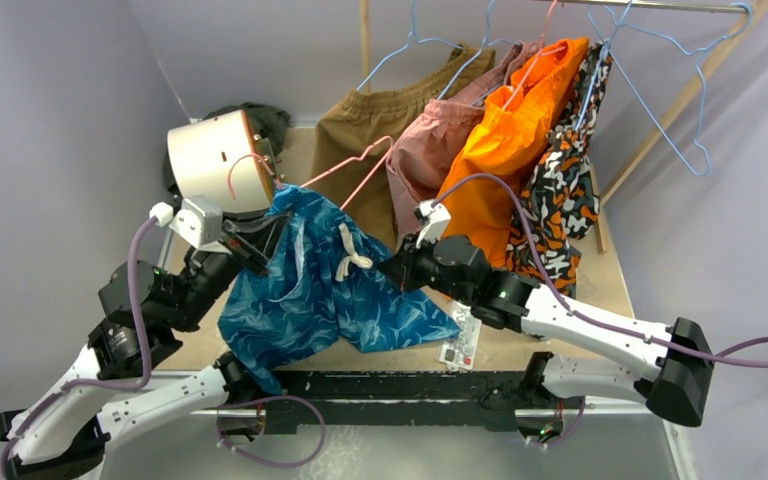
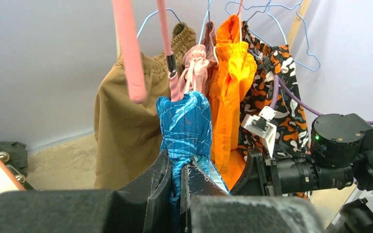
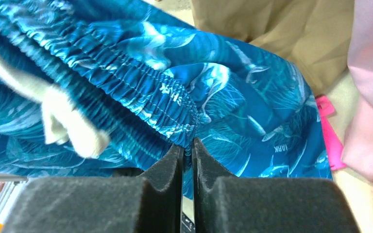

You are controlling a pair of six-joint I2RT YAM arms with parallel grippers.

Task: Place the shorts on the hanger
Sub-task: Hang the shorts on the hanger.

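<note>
Left gripper point(image 2: 177, 170) is shut tight on a bunched fold of the shorts point(image 2: 184, 121). The blue cloth is squeezed between its two black fingers at the bottom centre of the left wrist view. Right gripper point(image 3: 188, 145) has its jaws almost together and pinches the edge of the elastic waistband, at the lower centre of the right wrist view. The white drawstring bow point(image 3: 73, 126) hangs to the left of it.

In the top view the shorts are spread between the two grippers, centre left of the frame. Their lower part hangs down toward the table point(image 1: 605, 285).

The pink hanger point(image 1: 360, 165) comes out from the upper edge of the shorts and points to the upper right. Behind it, in the upper centre, brown shorts point(image 1: 380, 120), dusty pink shorts and camouflage shorts point(image 1: 565, 190) hang on light blue wire hangers point(image 1: 660, 100), and orange shorts on a pink one. A white drum point(image 1: 215, 160) is in the upper left.
</note>
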